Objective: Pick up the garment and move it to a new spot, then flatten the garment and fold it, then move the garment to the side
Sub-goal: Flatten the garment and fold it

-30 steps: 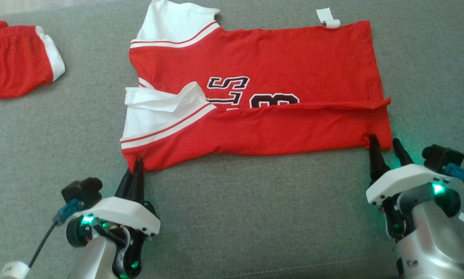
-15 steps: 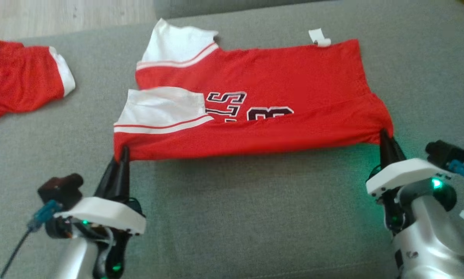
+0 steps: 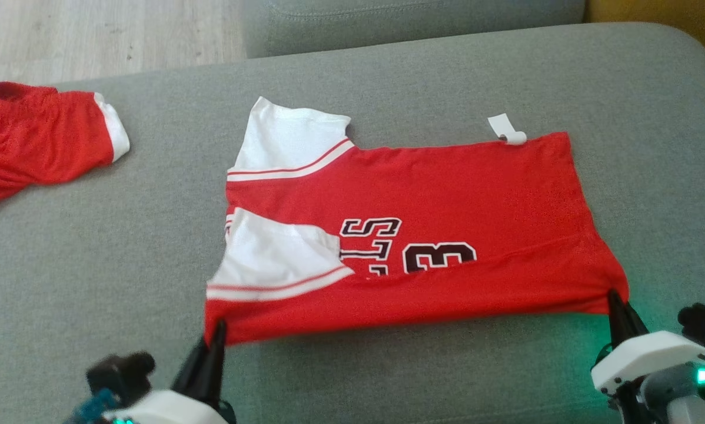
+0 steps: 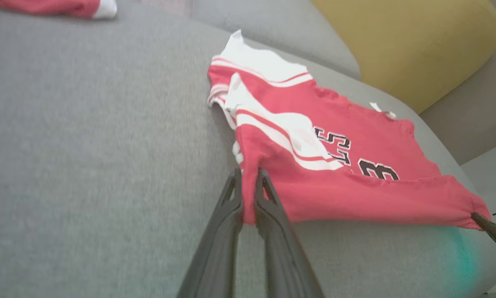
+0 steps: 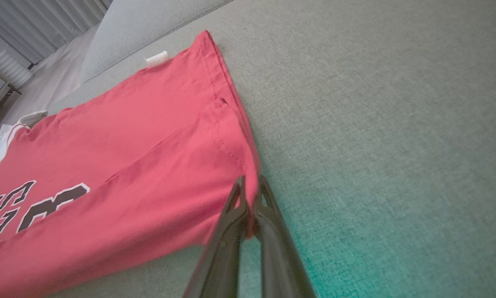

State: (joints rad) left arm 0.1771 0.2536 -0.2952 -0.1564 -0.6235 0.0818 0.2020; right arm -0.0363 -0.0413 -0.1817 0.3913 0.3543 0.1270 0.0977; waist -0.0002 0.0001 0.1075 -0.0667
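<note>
Head view: L hand (image 3: 218,327), R hand (image 3: 613,295) pinch garment (image 3: 446,194) near corners.

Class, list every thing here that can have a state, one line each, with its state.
Jersey, partly folded, near edge raised off the couch between both hands.
Left hand, shut on the jersey's sleeve-end corner.
Right hand, shut on the jersey's hem corner.
Other red garment, crumpled, lying loose at far left.
</note>
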